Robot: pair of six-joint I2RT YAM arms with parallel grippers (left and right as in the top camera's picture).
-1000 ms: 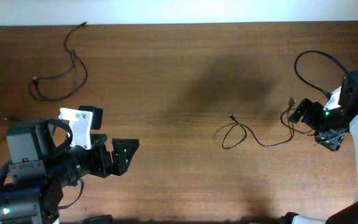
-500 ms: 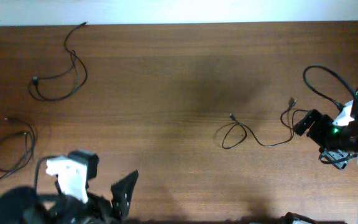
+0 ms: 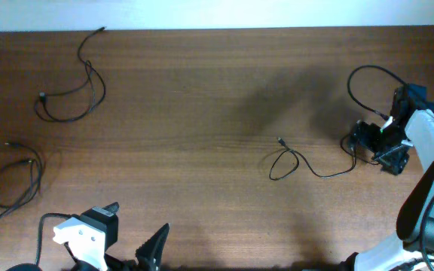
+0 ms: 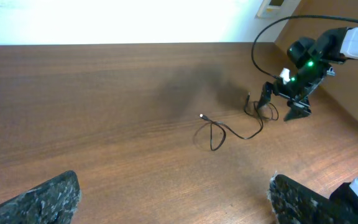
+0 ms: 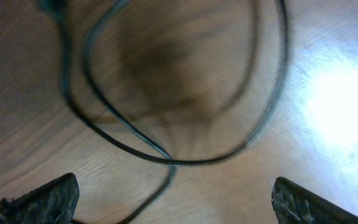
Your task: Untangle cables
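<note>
The brown wood-grain table fills your overhead view. At its right edge you see the white-and-black right arm bent inward, with its right gripper low over the wood. Its fingers stand wide apart in the right wrist view, holding nothing. The left gripper sits at the near edge, and its jaws are likewise spread with nothing between them.

The three thin black cables lie well apart from one another:
- One cable runs from a small loop at centre-right across to the right gripper, and its blurred end loops lie just under those fingers.
- A second cable sprawls in the far-left corner.
- A third cable is coiled by the left edge.
</note>
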